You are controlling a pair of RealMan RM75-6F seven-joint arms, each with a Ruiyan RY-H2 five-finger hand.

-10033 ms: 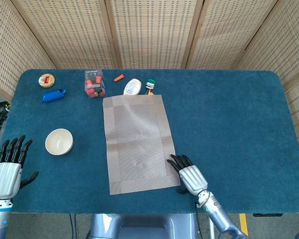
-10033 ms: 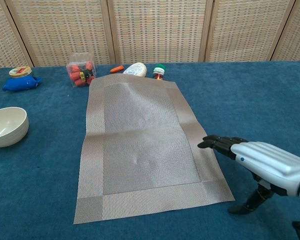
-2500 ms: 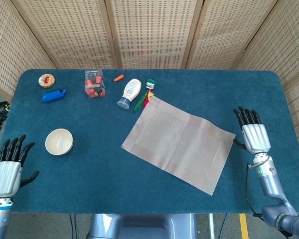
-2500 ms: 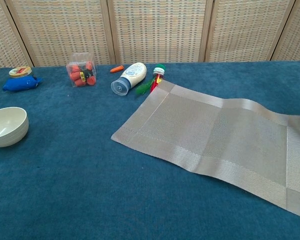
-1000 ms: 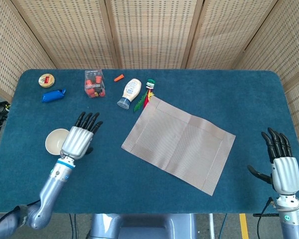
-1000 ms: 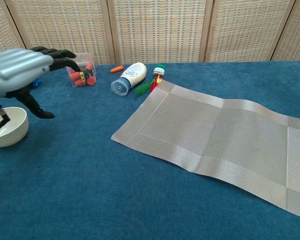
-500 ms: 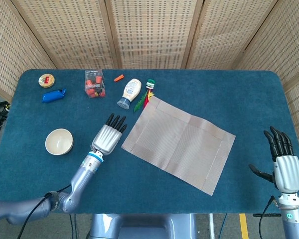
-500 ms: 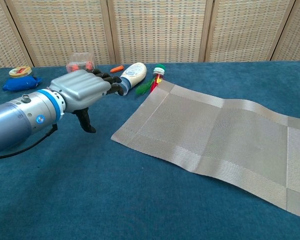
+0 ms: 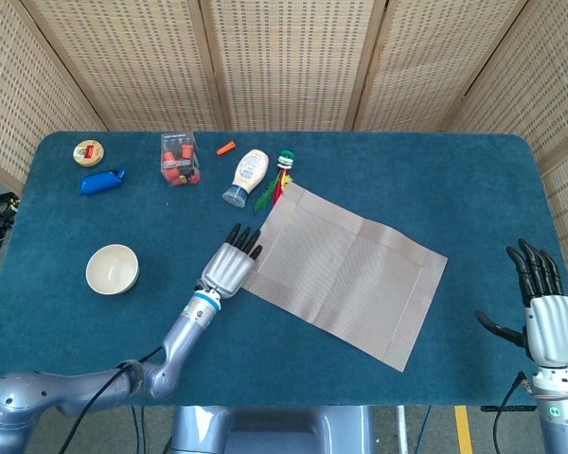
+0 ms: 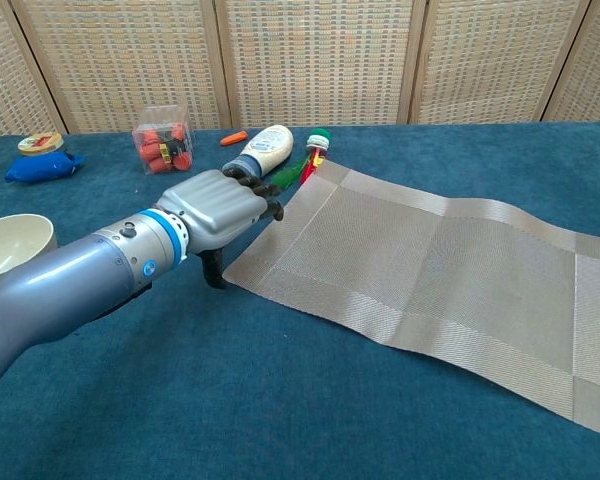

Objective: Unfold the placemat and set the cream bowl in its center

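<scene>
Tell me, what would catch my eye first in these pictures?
Probably the grey woven placemat lying askew, unfolded, on the blue table, with the robot's left hand reaching to its near-left corner. The cream bowl waits alone at the left, and the right hand hovers open at the table's right edge.

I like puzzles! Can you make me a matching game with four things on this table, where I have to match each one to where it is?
Things:
1. cream bowl
2. placemat
3. left hand
4. right hand

Places:
A. lying flat and slanted in the middle of the table
B. alone on the bare cloth, on the table's left side
C. raised by the table's right edge, fingers apart, holding nothing
D. at the placemat's left corner, holding nothing

Right pairs: 1-B, 2-A, 3-D, 4-C
</scene>
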